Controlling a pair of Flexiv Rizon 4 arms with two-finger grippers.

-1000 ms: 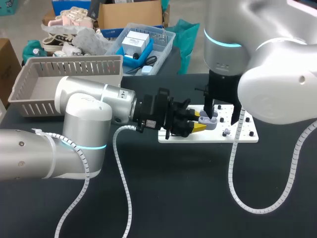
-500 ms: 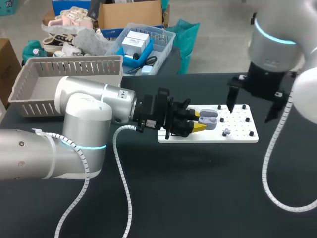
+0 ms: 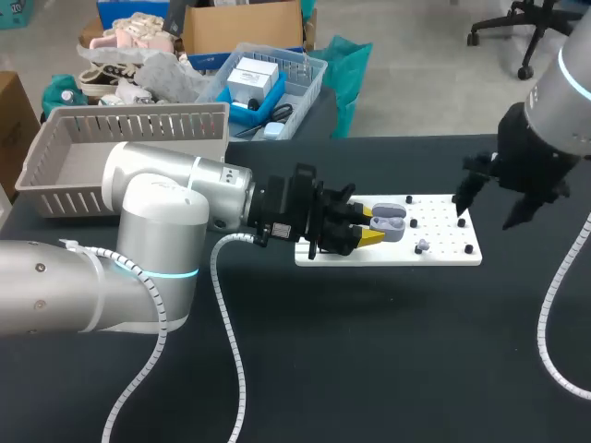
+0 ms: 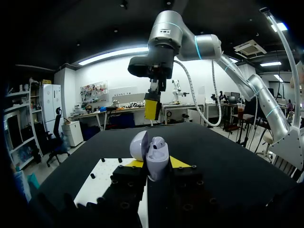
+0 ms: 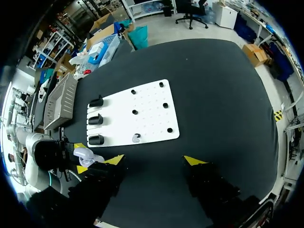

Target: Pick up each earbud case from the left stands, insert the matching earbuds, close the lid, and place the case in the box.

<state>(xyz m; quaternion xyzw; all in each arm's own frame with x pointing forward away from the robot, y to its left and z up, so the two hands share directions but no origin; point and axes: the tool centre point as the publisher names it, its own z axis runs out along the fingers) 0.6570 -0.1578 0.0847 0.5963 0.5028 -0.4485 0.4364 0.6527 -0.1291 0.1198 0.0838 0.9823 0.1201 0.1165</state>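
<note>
At the left end of the white pegboard (image 3: 443, 251), the left claw (image 3: 371, 228) is reaching in sideways from the left arm (image 3: 166, 208) and gripping a pale grey earbud case (image 3: 389, 224), with one yellow tip pressing on each side of the case body. Seen from the left wrist, the case is standing upright between the fingers. Its lid (image 4: 139, 145) is hanging open, tilting back to one side. One white earbud (image 4: 157, 142) is sitting in the open body; I cannot tell whether a second one is seated beside it.

Near the board's right end, the right claw (image 3: 489, 207) is hanging raised above the black bench (image 3: 369, 369). Its fingers are standing wide apart, with nothing between them. From the right wrist, the board is lying ahead of those spread fingers, and the left claw with the case is showing off to one side, just beside the board's edge.

On the board, a single loose earbud (image 5: 136, 138) is resting at a small black peg near the middle of one long edge, well apart from the three black stands (image 5: 95, 119). These stands are sitting in a row along the board's short edge nearest the left arm. A few small black pegs (image 5: 165, 105) are sticking up across the remaining white surface, well apart from each other.

Well apart from the board, a grey slatted box (image 3: 120, 152) is resting at the far left corner of the bench, behind the left arm. A white spiral cable (image 3: 226, 305) is trailing down from the left arm onto the bench.
</note>
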